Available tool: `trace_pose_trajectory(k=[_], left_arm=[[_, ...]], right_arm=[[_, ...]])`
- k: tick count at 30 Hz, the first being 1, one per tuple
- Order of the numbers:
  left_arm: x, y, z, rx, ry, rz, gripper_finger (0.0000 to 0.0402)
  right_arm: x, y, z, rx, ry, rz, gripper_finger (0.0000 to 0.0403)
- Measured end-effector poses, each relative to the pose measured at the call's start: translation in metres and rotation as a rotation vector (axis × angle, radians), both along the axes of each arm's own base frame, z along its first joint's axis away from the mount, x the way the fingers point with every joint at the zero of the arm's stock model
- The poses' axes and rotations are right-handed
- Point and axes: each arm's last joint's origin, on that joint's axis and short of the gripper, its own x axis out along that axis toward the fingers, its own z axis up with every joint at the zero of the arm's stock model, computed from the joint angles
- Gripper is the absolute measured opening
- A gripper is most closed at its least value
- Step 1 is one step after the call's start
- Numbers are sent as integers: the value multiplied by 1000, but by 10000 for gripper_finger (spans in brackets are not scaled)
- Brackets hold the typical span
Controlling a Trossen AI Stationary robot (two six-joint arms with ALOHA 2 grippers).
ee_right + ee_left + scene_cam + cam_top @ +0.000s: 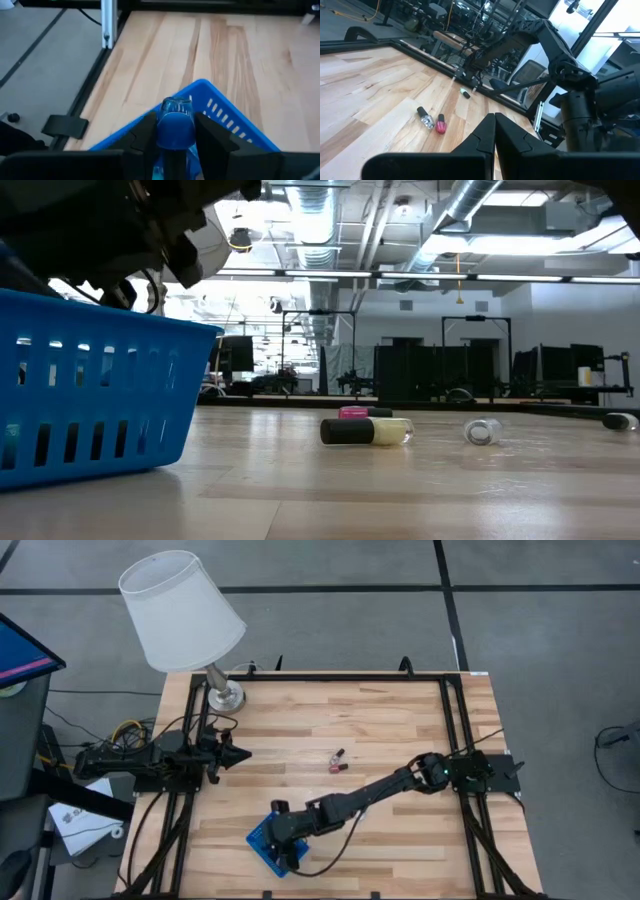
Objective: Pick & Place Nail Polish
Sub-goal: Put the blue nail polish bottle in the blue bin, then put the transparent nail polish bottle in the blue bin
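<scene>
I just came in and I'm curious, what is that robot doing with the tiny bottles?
The right claw holds a blue nail polish bottle over the blue basket, ready to drop it in. Several more bottles lie in the middle and on the right of the wooden table. The left claw waits shut at the table's left side.

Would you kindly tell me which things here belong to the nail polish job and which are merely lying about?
Belonging to the job:
- blue nail polish bottle, held in the right gripper over the blue basket
- several nail polish bottles lying mid-table and on the right

Lying about:
- lamp at the table's far left corner
- left gripper, shut, waiting at the left edge
</scene>
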Motion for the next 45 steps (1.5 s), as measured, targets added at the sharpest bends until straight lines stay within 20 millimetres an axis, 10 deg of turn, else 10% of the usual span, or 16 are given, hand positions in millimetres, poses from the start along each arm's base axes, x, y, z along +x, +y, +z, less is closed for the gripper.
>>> trace_pose_trajectory(k=[14, 19, 25, 33, 40, 45], left_arm=[[0, 0, 0, 0, 0, 0, 1], [0, 0, 0, 0, 0, 0, 1], [0, 0, 0, 0, -1, 0, 1], [0, 0, 0, 0, -2, 0, 1], [0, 0, 0, 0, -3, 0, 1], [0, 0, 0, 0, -3, 0, 1]], right_arm=[[-3, -2, -5, -20, 55, 0, 176], [-7, -13, 26, 18, 74, -19, 241], [-27, -74, 124, -19, -39, -117, 275], [-91, -164, 202, -251, 42, -233, 275], [-137, -230, 215, -402, 260, -273, 275], [-144, -265, 184, -475, 445, -224, 276]])
